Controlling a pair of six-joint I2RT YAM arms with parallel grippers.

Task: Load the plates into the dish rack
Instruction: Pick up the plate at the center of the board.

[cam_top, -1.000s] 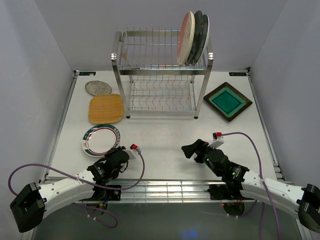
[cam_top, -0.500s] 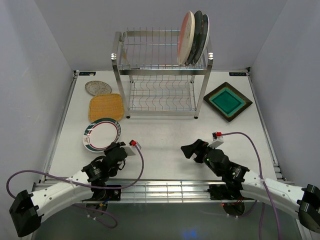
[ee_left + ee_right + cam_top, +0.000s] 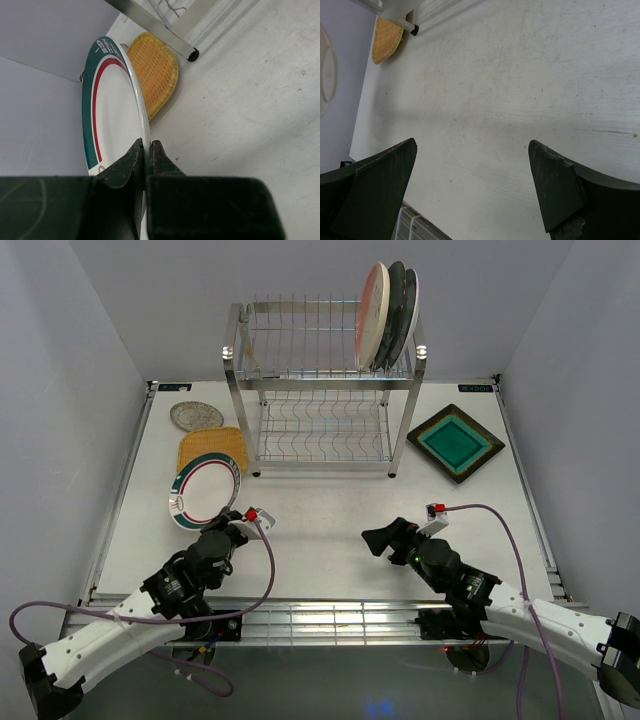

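My left gripper (image 3: 226, 522) (image 3: 146, 145) is shut on the rim of the green-rimmed white plate (image 3: 204, 495) (image 3: 112, 115), which is lifted off the table and tilted on edge. Behind it lies the yellow woven square plate (image 3: 212, 447) (image 3: 157, 75), partly covered in the top view. The small silver-grey plate (image 3: 196, 416) lies at the far left. The brown square plate with a teal centre (image 3: 455, 442) lies to the right of the dish rack (image 3: 325, 390). Three plates (image 3: 388, 315) stand in the rack's upper tier at the right. My right gripper (image 3: 378, 540) (image 3: 472, 145) hangs open over bare table.
A rack leg (image 3: 155, 27) stands just beyond the yellow plate. The lower tier (image 3: 322, 430) holds nothing, and the upper tier's left slots (image 3: 295, 340) are free. Side walls close in the table (image 3: 320, 510) on the left and right.
My left arm has raised the green-rimmed plate from the table and carried it away from the near edge, so it now overlaps the yellow plate. The right arm has stayed put.
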